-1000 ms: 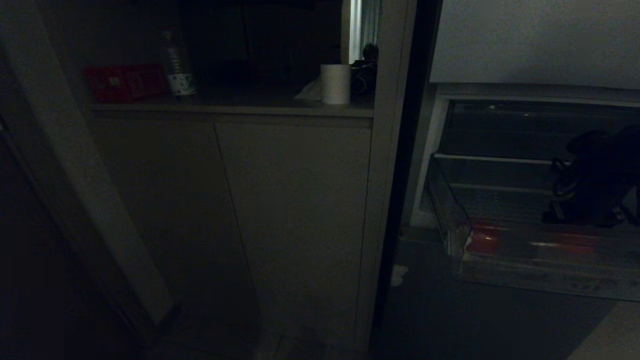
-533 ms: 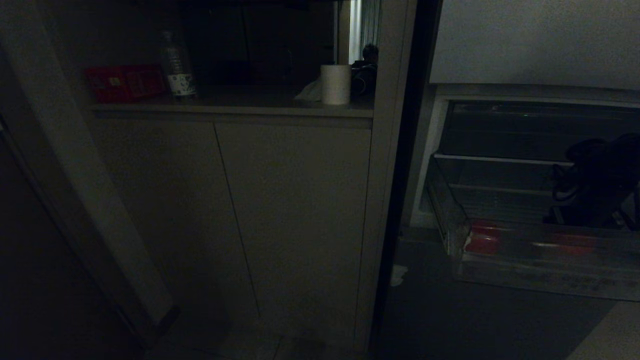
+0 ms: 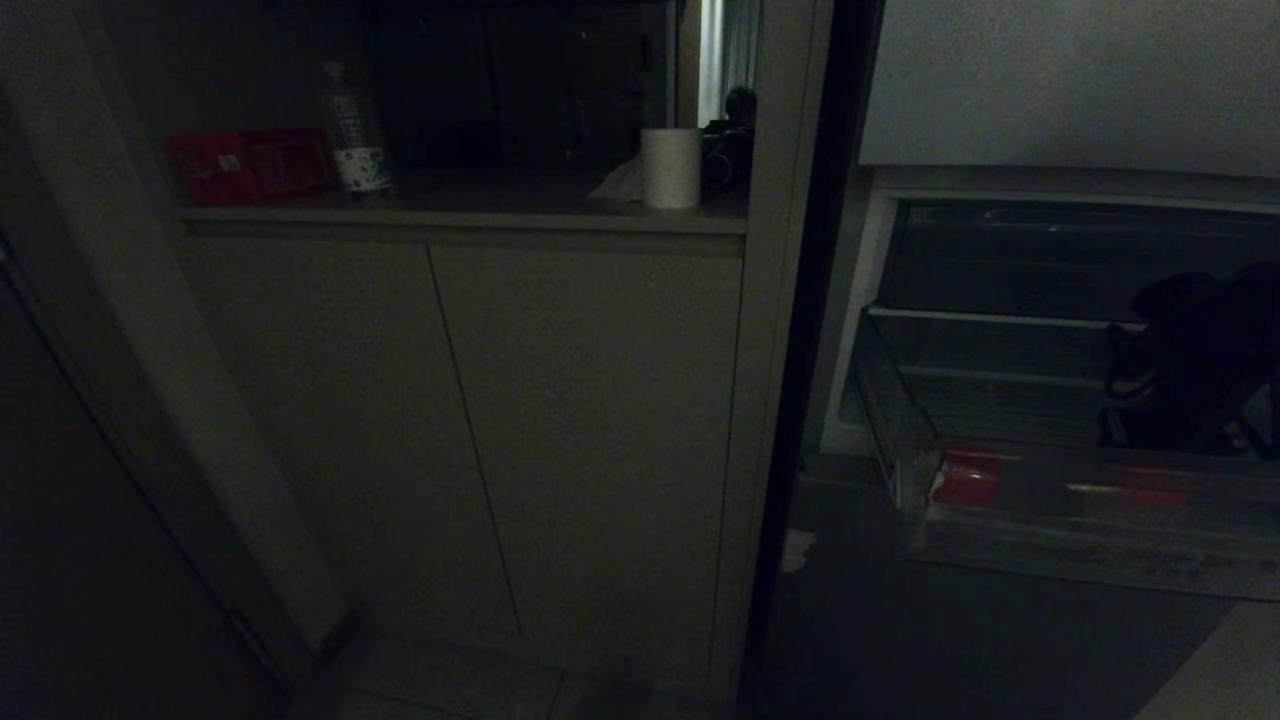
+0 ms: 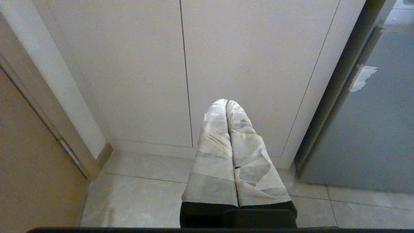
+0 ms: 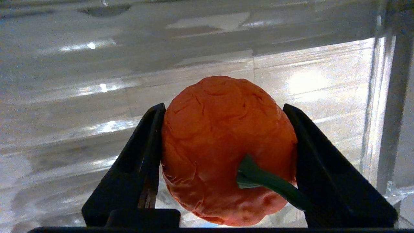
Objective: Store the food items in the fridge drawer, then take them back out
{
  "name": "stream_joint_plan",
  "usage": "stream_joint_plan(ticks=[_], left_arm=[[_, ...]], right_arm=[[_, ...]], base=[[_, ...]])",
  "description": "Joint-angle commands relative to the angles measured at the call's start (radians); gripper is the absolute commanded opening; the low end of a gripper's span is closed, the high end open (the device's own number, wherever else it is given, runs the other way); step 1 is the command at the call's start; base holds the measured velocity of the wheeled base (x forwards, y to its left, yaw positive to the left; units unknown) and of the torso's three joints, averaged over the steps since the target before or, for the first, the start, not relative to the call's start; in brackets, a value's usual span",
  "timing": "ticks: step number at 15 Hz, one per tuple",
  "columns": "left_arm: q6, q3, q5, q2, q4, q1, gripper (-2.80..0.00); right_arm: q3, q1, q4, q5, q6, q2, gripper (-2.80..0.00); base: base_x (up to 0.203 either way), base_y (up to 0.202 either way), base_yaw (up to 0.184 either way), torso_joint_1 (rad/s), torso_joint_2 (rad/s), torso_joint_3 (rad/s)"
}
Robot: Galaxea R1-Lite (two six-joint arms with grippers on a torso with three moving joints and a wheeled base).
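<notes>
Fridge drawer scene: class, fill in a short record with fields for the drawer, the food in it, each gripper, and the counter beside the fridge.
Drawer: fridge drawer, clear plastic, pulled out
Food: round orange-red piece with green stem, inside the drawer; second red item at the drawer's left end
Right gripper: right gripper inside the drawer, fingers against both sides of the orange-red piece
Left gripper: left gripper shut, empty, facing the cabinet door
Counter: paper roll, bottle, red box

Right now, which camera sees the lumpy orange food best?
The right wrist view: the orange food fills it, green stem showing, between the right gripper fingers. The head view gives only a dim red smear behind the drawer front. The left wrist view shows none.
</notes>
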Motion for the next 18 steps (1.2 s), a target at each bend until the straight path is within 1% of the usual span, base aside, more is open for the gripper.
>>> stream_joint_plan(ticks=[1, 5, 7, 9, 11, 14, 16, 18], left_arm=[[0.0, 0.0, 0.0, 0.001, 0.001, 0.0, -2.8], [0.0, 0.0, 0.0, 0.001, 0.001, 0.0, -2.8], [0.0, 0.0, 0.0, 0.001, 0.001, 0.0, -2.8], [0.0, 0.0, 0.0, 0.001, 0.001, 0.0, -2.8], [0.0, 0.0, 0.0, 0.001, 0.001, 0.0, -2.8], [0.0, 0.0, 0.0, 0.001, 0.001, 0.0, -2.8], [0.0, 0.0, 0.0, 0.001, 0.001, 0.0, -2.8], [0.0, 0.0, 0.0, 0.001, 0.001, 0.0, -2.8]], right_arm=[[-0.001, 0.005, 0.002, 0.022, 0.002, -0.07, -2.8], [0.024, 0.03, 0.002, 0.034, 0.019, -0.206, -2.8], [0.048, 0.039, 0.002, 0.068, 0.024, -0.296, -2.8], [0.092, 0.046, 0.002, 0.105, 0.027, -0.409, -2.8], [0.162, 0.057, 0.002, 0.122, 0.027, -0.537, -2.8], [0.372, 0.076, 0.002, 0.134, 0.015, -0.837, -2.8], [0.575, 0.085, -0.008, 0.14, -0.004, -1.063, -2.8], [0.815, 0.093, -0.064, 0.154, -0.017, -1.293, -2.8]], base=[[0.0, 0.0, 0.0, 0.0, 0.0, 0.0], [0.0, 0.0, 0.0, 0.0, 0.0, 0.0], [0.0, 0.0, 0.0, 0.0, 0.0, 0.0], [0.0, 0.0, 0.0, 0.0, 0.0, 0.0], [0.0, 0.0, 0.0, 0.0, 0.0, 0.0], [0.0, 0.0, 0.0, 0.0, 0.0, 0.0], [0.0, 0.0, 0.0, 0.0, 0.0, 0.0], [0.0, 0.0, 0.0, 0.0, 0.0, 0.0]])
